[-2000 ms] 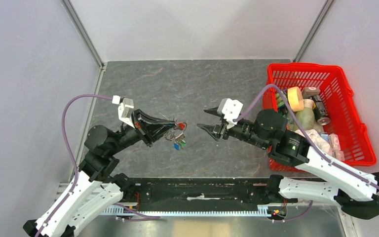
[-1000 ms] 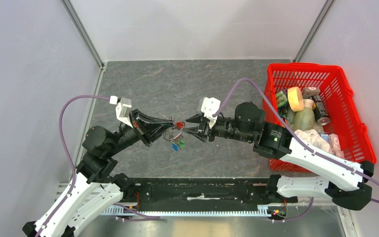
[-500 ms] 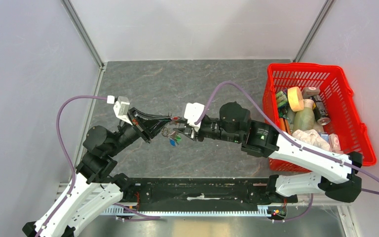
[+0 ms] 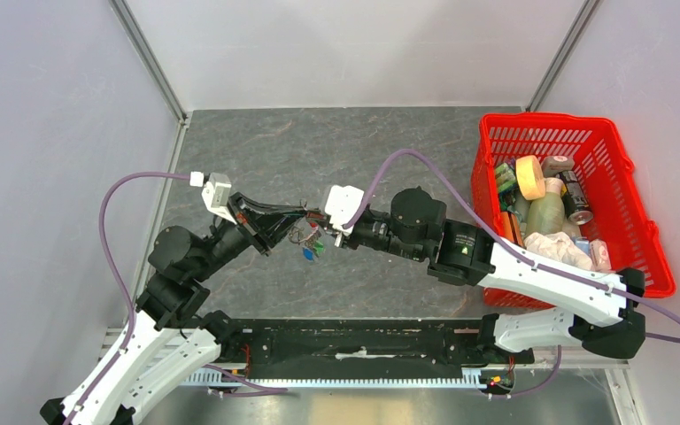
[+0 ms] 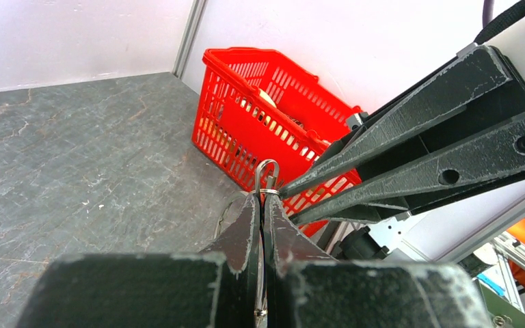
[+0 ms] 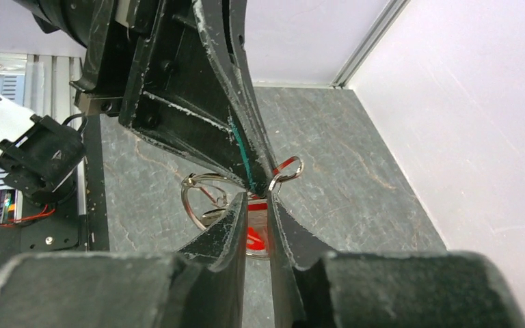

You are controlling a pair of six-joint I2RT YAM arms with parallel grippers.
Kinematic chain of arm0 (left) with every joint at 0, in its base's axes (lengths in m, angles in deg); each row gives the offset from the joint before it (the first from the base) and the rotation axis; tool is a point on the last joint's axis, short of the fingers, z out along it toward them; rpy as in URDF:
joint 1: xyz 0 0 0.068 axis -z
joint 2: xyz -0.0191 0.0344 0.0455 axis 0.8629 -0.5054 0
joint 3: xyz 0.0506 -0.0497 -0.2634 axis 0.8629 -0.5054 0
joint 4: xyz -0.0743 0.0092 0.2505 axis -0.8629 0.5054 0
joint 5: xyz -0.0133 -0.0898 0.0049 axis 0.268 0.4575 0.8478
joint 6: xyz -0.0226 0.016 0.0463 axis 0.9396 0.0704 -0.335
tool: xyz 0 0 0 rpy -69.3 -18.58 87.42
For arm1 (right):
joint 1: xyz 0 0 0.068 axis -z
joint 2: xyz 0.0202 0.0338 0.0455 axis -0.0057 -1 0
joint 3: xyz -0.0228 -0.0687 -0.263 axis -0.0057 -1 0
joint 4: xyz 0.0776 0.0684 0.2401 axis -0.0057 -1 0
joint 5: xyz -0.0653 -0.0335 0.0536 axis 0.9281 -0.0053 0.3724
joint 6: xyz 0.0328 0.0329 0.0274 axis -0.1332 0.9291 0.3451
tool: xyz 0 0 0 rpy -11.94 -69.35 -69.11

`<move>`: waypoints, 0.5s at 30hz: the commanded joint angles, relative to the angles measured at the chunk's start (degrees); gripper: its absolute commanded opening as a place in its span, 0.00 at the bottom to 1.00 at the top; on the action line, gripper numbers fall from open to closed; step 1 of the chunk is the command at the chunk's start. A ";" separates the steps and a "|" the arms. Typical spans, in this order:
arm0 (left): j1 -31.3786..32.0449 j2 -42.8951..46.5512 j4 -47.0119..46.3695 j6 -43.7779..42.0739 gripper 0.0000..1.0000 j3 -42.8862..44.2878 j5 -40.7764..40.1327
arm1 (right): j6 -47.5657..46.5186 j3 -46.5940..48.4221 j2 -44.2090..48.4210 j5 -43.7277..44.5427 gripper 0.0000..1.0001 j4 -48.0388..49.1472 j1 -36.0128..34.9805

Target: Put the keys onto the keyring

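Observation:
My left gripper (image 4: 301, 215) is shut on the thin silver keyring (image 6: 186, 202) and holds it above the table. A small metal loop (image 5: 266, 172) sticks out past its tips (image 5: 262, 198). Blue and green keys (image 4: 312, 251) hang under the ring. My right gripper (image 4: 320, 228) meets the left one tip to tip. In the right wrist view its jaws (image 6: 256, 199) are drawn in on the red key (image 6: 256, 236), just below the left fingers (image 6: 236, 130). The right fingers (image 5: 410, 116) also show in the left wrist view.
A red plastic basket (image 4: 544, 116) full of bottles, cans and packets stands at the right of the grey stone-patterned table (image 4: 336, 150). It also shows in the left wrist view (image 5: 243, 102). White walls close in the left, back and right sides.
My right arm has reached left from the basket side to the keyring, and its jaws have gone from wide open to drawn in on the red key. My left gripper shifted slightly left.

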 commanded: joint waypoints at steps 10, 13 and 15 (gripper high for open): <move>0.34 1.49 -0.34 -1.93 0.02 1.21 -0.31 | -2.47 1.83 -0.40 4.37 0.14 5.31 -1.53; 0.33 1.50 -0.26 -2.07 0.02 1.21 -0.31 | -2.86 2.08 -0.59 4.49 0.07 5.09 -1.76; 0.33 1.37 -0.26 -2.07 0.02 1.22 -0.32 | -3.02 2.23 -0.67 4.32 0.02 4.96 -1.94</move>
